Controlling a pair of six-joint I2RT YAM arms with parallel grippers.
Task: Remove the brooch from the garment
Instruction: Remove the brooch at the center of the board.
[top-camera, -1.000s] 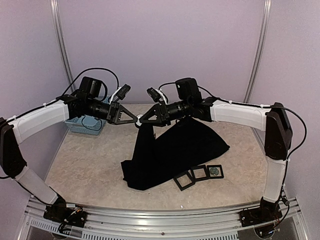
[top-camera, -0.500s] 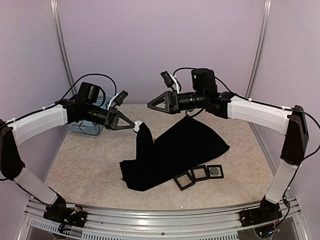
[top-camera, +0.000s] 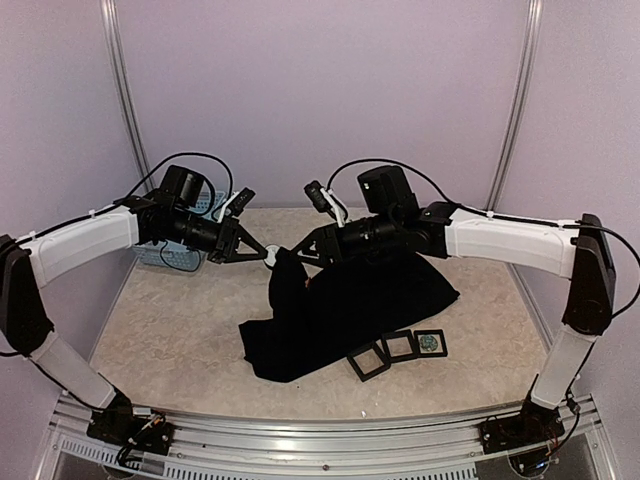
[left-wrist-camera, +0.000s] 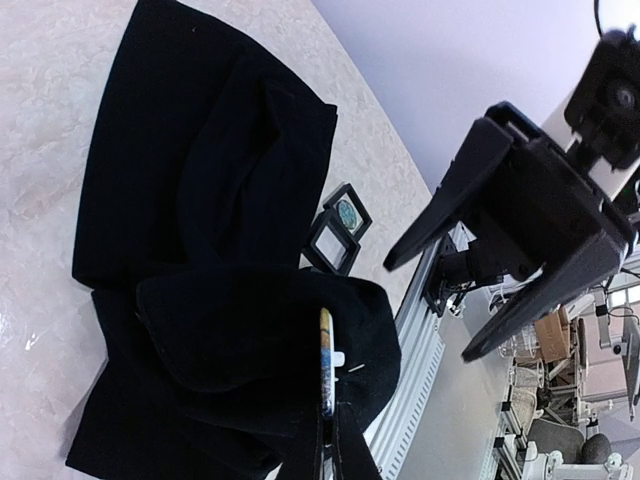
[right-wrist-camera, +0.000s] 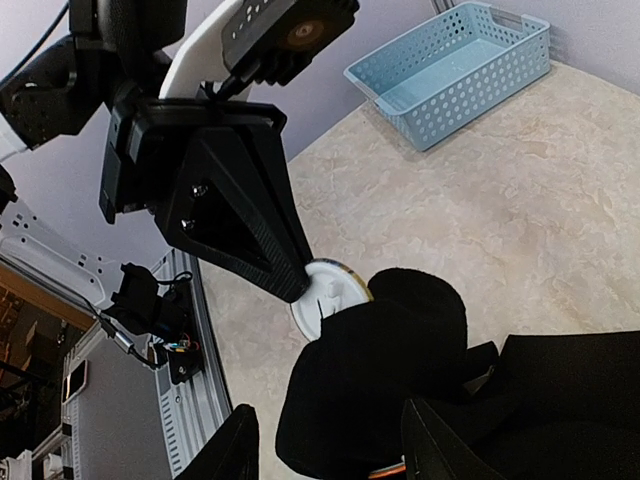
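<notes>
Left arm (top-camera: 85, 240) reaches inward, forearm near level | left fingers (right-wrist-camera: 240, 210) clenched on brooch (right-wrist-camera: 330, 290), white-backed disc, held above surface (top-camera: 170, 320) | garment (top-camera: 350, 300): one corner hangs from brooch, rest heaped on surface | right arm (top-camera: 500, 240) reaches inward, wrist dipping | right fingers (left-wrist-camera: 455, 180) spread apart beside raised fold, gripping nothing

The large floppy black garment (top-camera: 350, 300) is matt cloth; the light-blue perforated basket (right-wrist-camera: 480, 100), back left, looks smooth plastic; the beige tabletop (top-camera: 170, 330) marbled, smooth.
</notes>
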